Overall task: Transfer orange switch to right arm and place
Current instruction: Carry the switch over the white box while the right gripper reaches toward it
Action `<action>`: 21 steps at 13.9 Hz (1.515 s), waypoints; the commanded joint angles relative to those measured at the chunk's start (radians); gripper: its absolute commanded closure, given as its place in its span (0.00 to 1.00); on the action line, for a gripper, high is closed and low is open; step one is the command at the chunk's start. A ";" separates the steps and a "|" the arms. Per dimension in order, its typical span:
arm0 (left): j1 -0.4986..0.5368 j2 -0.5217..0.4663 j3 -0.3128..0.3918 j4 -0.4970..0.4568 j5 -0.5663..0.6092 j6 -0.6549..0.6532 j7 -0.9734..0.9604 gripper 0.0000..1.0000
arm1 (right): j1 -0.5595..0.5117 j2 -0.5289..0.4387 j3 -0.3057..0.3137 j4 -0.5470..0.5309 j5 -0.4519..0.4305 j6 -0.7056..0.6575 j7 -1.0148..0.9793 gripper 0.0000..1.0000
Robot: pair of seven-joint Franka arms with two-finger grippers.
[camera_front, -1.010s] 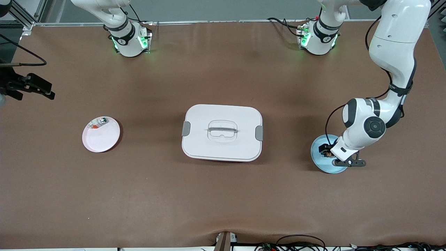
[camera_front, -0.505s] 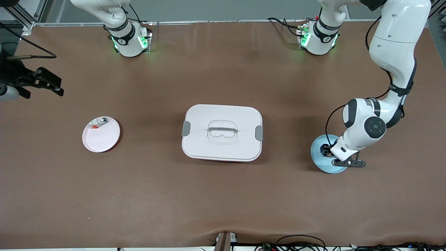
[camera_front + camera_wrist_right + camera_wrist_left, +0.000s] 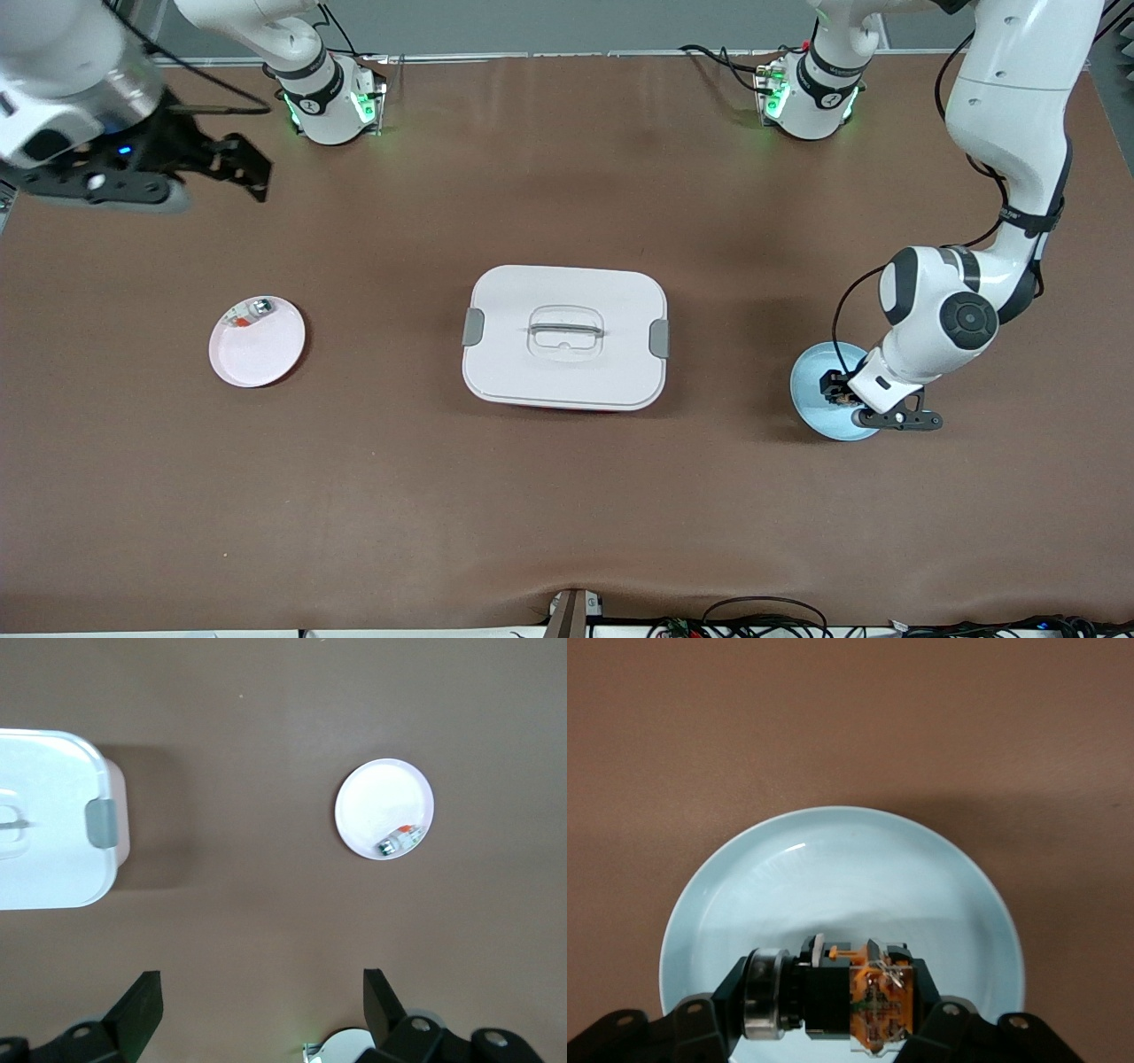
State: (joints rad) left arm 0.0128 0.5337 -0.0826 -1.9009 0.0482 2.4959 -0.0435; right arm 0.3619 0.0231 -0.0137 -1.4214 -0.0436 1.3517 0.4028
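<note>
The orange switch (image 3: 852, 999), a tiny black block with an orange part and a silver ring, sits between the fingers of my left gripper (image 3: 833, 1017), which is shut on it low over the light blue plate (image 3: 833, 873). In the front view the left gripper (image 3: 846, 399) is over that plate (image 3: 811, 403) at the left arm's end of the table, and the switch (image 3: 833, 387) shows as a dark bit at its tip. My right gripper (image 3: 244, 168) is open and empty, up in the air over bare table near the right arm's base; in the right wrist view (image 3: 261, 1010) its fingers stand wide apart.
A pink plate (image 3: 261, 350) holding a small whitish-silver part (image 3: 252, 309) lies toward the right arm's end; both show in the right wrist view, the plate (image 3: 376, 797) and the part (image 3: 396, 841). A white lidded box (image 3: 565, 377) stands mid-table and shows in that view too (image 3: 53, 850).
The right arm has swung in from the table's edge toward its base, with its gripper now larger in view. The left gripper with the switch has shifted slightly over the blue plate.
</note>
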 commanded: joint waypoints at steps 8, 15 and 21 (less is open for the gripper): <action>-0.005 -0.115 -0.126 0.204 -0.188 -0.374 -0.286 1.00 | 0.163 0.003 -0.002 -0.010 0.276 0.102 0.328 0.00; -0.014 -0.113 -0.296 0.315 -0.232 -0.437 -0.730 1.00 | 0.221 -0.003 -0.002 -0.203 0.499 0.488 0.410 0.00; -0.118 -0.087 -0.365 0.382 -0.231 -0.437 -1.163 1.00 | 0.249 -0.005 -0.002 -0.350 0.594 0.766 0.288 0.00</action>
State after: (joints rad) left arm -0.0689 0.4215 -0.4483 -1.5721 -0.1687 2.0793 -1.1055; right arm 0.5949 0.0390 -0.0080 -1.7208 0.5152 2.0679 0.7495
